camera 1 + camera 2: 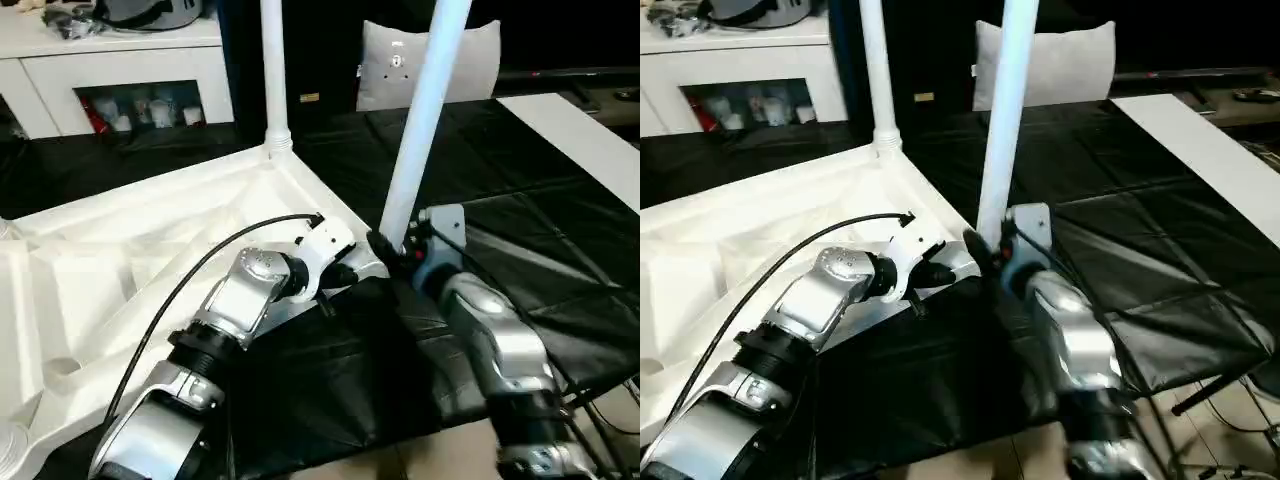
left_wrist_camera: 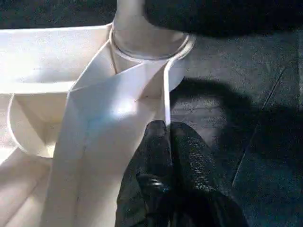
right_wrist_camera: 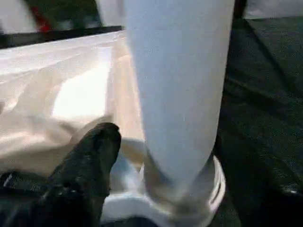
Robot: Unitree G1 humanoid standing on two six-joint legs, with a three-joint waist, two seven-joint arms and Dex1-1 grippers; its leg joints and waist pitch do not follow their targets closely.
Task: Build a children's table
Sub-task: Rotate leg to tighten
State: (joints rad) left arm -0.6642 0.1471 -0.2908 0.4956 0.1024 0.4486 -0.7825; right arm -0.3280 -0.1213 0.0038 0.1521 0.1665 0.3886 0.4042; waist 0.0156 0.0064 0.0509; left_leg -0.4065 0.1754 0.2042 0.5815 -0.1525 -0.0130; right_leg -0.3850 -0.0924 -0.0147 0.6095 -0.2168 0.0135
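Left eye view: the tabletop [image 1: 150, 260] lies upside down, ribbed underside up, on a table draped in black sheeting [image 1: 520, 250]. One leg [image 1: 272, 70] stands upright in the far corner socket; a second leg [image 1: 425, 110] rises, tilted, from the near corner socket [image 2: 147, 52]. The left end effector [image 2: 165, 142] has its fingers together, clamped on the thin rim of the tabletop just beside that socket. The right end effector [image 1: 385, 245] is at the foot of the tilted leg with its fingers apart; one black finger [image 3: 94, 156] lies beside the tube. Behind stand a white cabinet [image 1: 120, 70] and a grey-white cushion [image 1: 385, 65]; a white panel [image 1: 580, 140] crosses the far right.
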